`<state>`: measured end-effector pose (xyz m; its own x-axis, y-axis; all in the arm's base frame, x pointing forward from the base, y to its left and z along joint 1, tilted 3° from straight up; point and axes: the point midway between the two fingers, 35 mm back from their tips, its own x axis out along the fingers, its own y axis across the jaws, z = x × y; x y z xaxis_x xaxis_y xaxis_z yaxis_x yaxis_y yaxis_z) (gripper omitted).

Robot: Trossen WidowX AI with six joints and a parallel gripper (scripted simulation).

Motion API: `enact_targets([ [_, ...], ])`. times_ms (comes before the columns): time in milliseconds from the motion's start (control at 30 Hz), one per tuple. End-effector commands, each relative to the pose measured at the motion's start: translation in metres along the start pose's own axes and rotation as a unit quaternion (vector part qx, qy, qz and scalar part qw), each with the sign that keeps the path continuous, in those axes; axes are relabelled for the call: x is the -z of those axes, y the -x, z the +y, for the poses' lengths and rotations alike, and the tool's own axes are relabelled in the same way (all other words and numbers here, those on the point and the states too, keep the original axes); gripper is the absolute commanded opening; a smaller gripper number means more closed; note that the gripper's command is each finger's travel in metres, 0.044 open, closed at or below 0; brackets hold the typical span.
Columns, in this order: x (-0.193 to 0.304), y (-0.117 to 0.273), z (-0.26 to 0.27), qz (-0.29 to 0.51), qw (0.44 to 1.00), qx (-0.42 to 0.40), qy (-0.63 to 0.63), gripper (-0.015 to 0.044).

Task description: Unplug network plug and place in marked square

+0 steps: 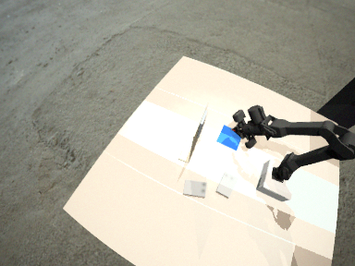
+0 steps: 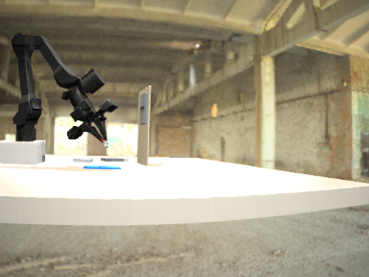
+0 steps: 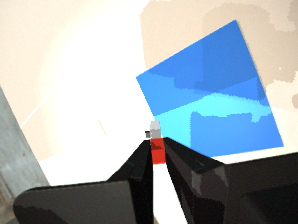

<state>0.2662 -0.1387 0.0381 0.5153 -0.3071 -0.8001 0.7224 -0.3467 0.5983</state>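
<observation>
The plug (image 3: pixel 157 145) is a very small piece with a red body and a pale grey tip at its front end. A tiny dark detail sits on the left side of the grey tip; whether this is the tab cannot be told. The plug is out of the socket and is held in the air above the table (image 2: pixel 240 188), just beside the near edge of the blue marked square (image 3: pixel 212 95) in the wrist view. In the exterior view it hangs clearly above the square (image 2: pixel 102 167), not touching it.

The gripper (image 3: pixel 158 150) is closed on the red body of the plug, with the two dark fingers pressed against its two sides and the grey tip sticking out in front. The gripper points steeply down toward the table.

Counting the things: there is one arm (image 1: pixel 300 126), one plug, one blue square, and one upright panel (image 2: pixel 143 126), which stands on the table well apart from the gripper. On the table there are also two small flat grey blocks (image 1: pixel 194 188), lying near each other, and one bigger white box (image 1: pixel 273 185) close to the base of the arm.
</observation>
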Motion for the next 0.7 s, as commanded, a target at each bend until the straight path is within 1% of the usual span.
enact_targets([
  [0,-0.003,-0.001,-0.002,-0.008,1.000,0.009,-0.005,0.0000],
  [667,-0.003,-0.020,-0.012,-0.008,1.000,0.009,-0.005,0.0000],
])
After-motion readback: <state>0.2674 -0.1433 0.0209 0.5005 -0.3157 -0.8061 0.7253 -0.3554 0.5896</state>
